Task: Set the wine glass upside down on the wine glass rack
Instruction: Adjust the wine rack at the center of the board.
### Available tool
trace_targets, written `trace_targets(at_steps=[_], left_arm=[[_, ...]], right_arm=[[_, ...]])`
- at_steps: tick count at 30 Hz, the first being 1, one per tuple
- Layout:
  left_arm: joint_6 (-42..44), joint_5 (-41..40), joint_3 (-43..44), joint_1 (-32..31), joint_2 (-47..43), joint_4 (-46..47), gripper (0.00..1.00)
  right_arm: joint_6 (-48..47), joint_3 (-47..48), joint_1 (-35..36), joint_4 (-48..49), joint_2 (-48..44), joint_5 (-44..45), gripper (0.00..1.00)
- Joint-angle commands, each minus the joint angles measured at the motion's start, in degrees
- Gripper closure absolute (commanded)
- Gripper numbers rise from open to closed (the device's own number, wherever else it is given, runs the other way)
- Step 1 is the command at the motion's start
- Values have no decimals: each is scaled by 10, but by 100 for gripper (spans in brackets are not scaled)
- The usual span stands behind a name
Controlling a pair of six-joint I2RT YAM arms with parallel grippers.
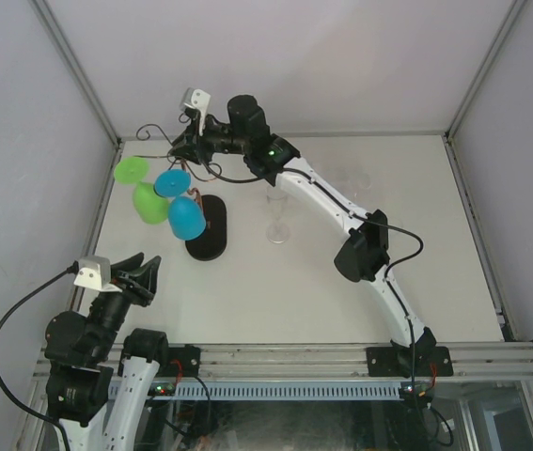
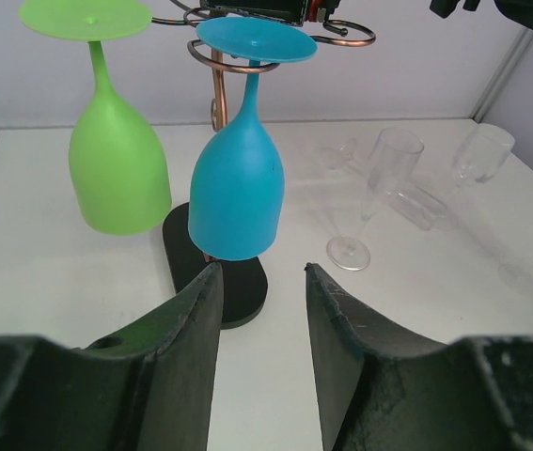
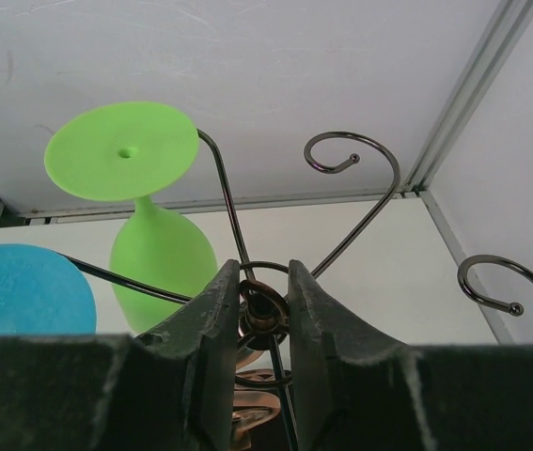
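The wine glass rack [image 1: 208, 237] stands far left on the table [image 1: 341, 291], with two hanging wine glasses [image 2: 238, 193] side by side under its arms and the right gripper [image 3: 264, 277] astride its top. An upright flute [image 1: 277, 222] stands right of its base, toppled glasses [image 1: 351, 178] behind.

wine glass rack [image 1: 206, 240]: no writing I can spot
green glass [image 2: 118, 174]: plain, no logo
blue glass [image 2: 238, 193]: same, nothing readable tbh
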Motion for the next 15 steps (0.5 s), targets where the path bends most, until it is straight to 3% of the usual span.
trace_targets(at_steps=[1, 11, 15], left_arm=[[-8, -7, -7, -4, -4, 20, 56], [-8, -8, -7, -5, -4, 20, 56], [-8, -8, -7, -5, -4, 20, 57]], right_arm=[[-19, 12, 4, -3, -22, 18, 80], [-43, -17, 11, -20, -61, 64, 98], [-63, -30, 20, -34, -73, 95, 100]])
